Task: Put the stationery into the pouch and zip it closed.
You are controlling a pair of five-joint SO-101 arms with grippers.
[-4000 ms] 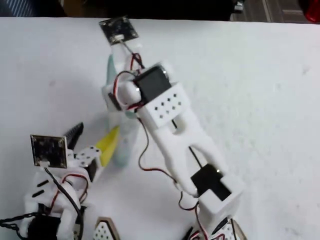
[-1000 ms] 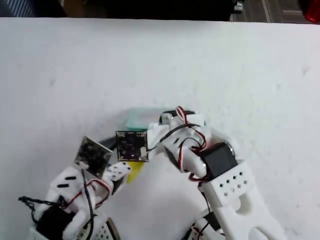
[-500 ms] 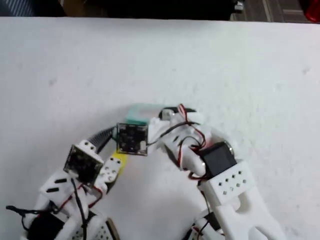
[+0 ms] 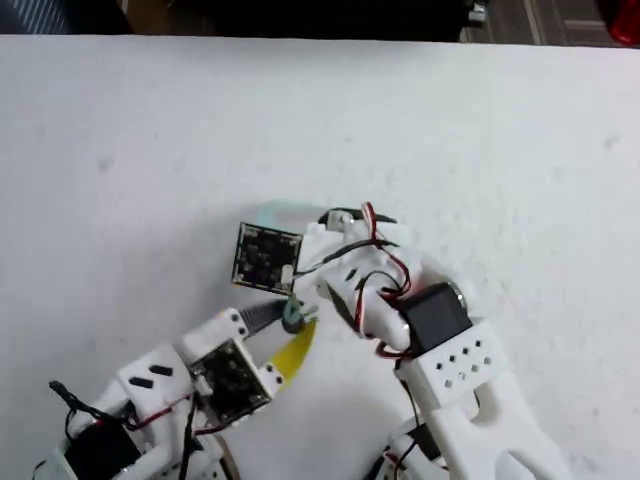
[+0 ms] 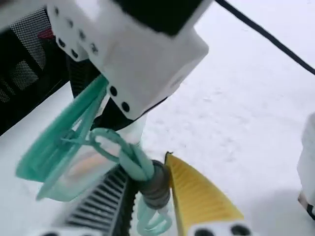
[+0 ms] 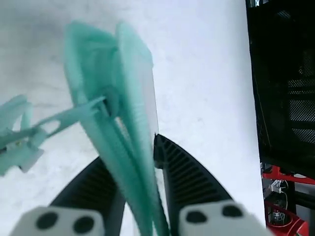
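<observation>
The teal pouch stands on edge near the middle of the white worktop. In the high view it is mostly hidden under the right arm, with a sliver of it showing past the wrist. The right jaws are closed on the pouch's edge, one dark ribbed finger on each side of it. From the zip end a teal pull cord runs across to the left arm, which lies low at the near side of the worktop. The left jaws are closed on that cord at its grey bead, pinched between the black ribbed finger and the yellow one. The two sets of jaws sit just beside each other. An orange shape shows faintly through the pouch's clear side; how far the zip is drawn cannot be told
</observation>
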